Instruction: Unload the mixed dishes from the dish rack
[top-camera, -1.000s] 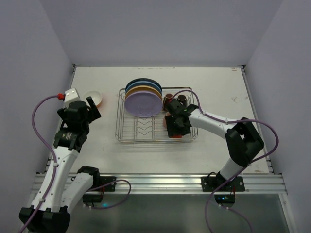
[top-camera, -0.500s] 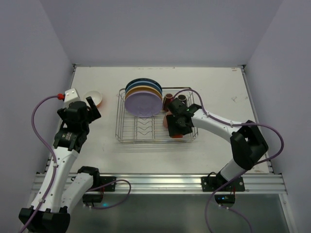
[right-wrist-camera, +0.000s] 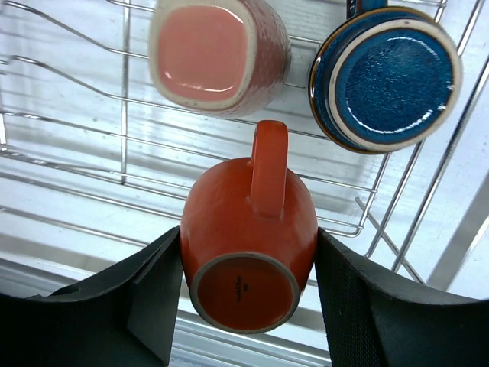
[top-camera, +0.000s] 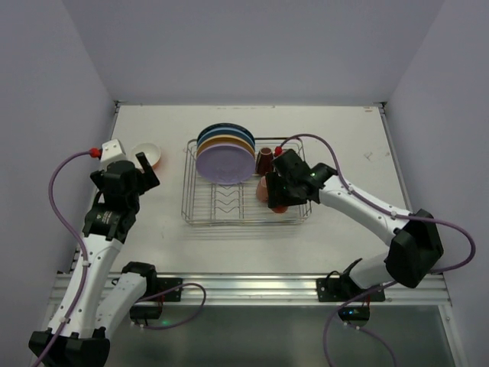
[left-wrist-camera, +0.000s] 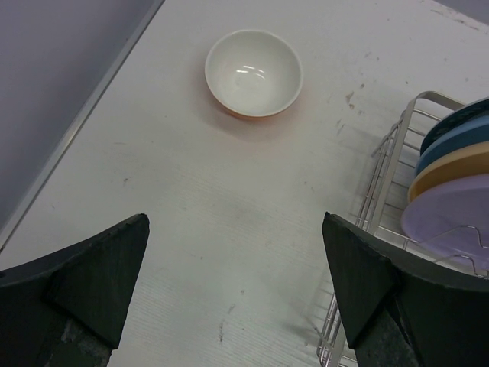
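Note:
The silver wire dish rack (top-camera: 229, 222) stands mid-table. Lavender (top-camera: 225, 164), yellow and blue plates stand upright in its far left part. My right gripper (top-camera: 276, 199) is shut on an orange cup (right-wrist-camera: 248, 245), gripping its sides with the base toward the camera, just above the rack's near right corner (right-wrist-camera: 428, 191). A pink cup (right-wrist-camera: 219, 53) and a blue cup (right-wrist-camera: 386, 76) lie in the rack beyond it. A brown cup (top-camera: 265, 159) sits in the far right part. My left gripper (top-camera: 142, 173) is open and empty over the table, near the orange bowl (left-wrist-camera: 254, 73).
The orange bowl (top-camera: 147, 155) sits upright on the table left of the rack, close to the left edge. The rack's left rim (left-wrist-camera: 382, 176) is beside my left gripper's right finger. Bare table lies right of the rack (top-camera: 359, 176).
My right arm's elbow has swung out to the right and the gripper has risen slightly with the orange cup in it. The left arm has not moved.

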